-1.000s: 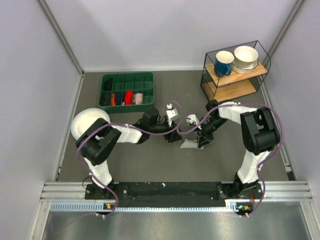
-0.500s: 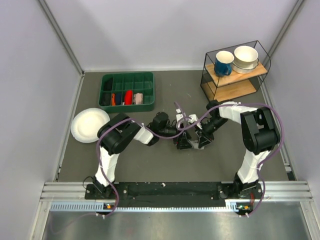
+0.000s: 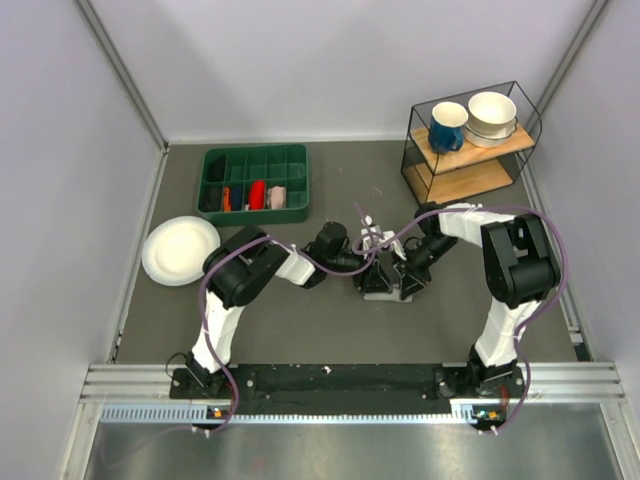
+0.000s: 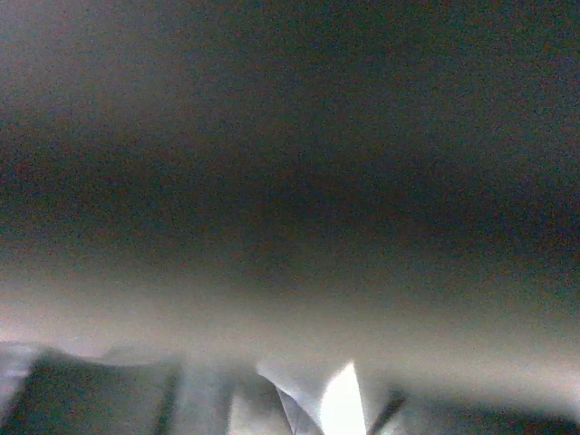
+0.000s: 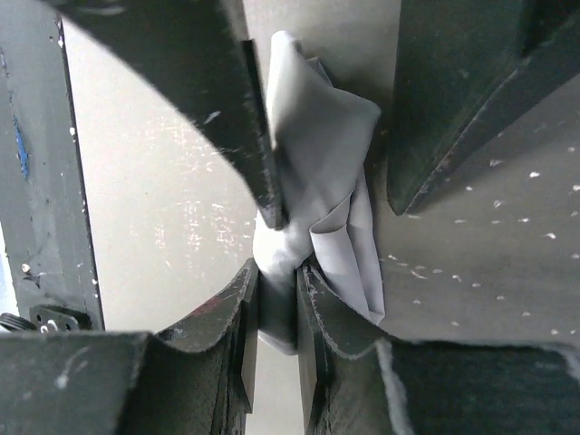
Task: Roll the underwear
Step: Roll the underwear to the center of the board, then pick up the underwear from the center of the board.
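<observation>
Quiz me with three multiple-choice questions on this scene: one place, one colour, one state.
1. Where is the plate? A in the tray; B on the table, by the left wall; C held up in the air.
2. The mug on the shelf is: A red; B blue; C green.
3. The right jaws are: A wide open; B holding the mug; C shut on the underwear.
Answers: 1 B, it lies on the table's left side; 2 B, the top view shows blue; 3 C, the wrist view shows grey cloth pinched between them.
</observation>
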`<state>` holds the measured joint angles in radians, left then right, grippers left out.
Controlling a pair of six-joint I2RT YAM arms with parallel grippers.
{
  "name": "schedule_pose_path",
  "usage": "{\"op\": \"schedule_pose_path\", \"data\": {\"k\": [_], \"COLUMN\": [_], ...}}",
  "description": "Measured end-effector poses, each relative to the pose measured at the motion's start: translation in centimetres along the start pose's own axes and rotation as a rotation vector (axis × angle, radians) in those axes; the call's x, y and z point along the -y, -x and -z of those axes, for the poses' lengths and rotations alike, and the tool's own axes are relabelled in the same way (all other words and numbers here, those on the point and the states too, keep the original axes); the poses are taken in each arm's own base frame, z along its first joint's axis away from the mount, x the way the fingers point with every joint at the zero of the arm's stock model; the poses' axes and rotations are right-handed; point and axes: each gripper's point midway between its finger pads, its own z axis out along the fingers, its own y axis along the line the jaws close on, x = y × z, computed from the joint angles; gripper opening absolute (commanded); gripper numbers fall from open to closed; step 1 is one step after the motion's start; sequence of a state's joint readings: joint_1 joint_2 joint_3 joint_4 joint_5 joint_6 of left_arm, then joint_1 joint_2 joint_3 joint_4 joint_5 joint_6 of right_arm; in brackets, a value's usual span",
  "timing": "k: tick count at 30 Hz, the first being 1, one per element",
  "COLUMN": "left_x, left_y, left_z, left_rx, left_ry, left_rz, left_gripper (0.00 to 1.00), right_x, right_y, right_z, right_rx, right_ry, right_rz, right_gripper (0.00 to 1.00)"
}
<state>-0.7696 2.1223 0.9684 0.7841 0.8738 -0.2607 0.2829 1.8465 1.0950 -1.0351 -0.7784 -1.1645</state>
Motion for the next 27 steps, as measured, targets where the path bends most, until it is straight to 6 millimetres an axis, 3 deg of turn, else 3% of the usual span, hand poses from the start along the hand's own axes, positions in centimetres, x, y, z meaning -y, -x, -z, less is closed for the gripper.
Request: {"op": "schedule_pose_path", "data": {"k": [2, 12, 20, 27], "left_x": [-0.1, 0.4, 1.3, 2.9], "left_y": [-0.1, -0.3, -0.6, -0.1], "left_z": [-0.1, -0.2, 0.2, 1.3], "left_rx": [-0.011, -0.006, 0.023, 0.042], "left_ry": [0.005, 0.001, 0.008, 0.015], "left_rz": [0.006, 0.035, 0.049, 0.031], "left_gripper": [0.37, 0.11, 0.06, 0.06], "right_x": [-0.1, -0.1, -0.6, -0.9], "right_y": [-0.1, -0.3, -0.1, 0.6], "right_z": [0.0, 0.1, 0.4, 2.1], "right_rx": [-0.004, -0.007, -0.009, -0.03], "right_ry": [0.003, 0.0, -0.005, -0.087], "right_rz": [-0.009, -0.023, -0.071, -0.042], "right_gripper": [0.19, 0.25, 0.47, 0.52]}}
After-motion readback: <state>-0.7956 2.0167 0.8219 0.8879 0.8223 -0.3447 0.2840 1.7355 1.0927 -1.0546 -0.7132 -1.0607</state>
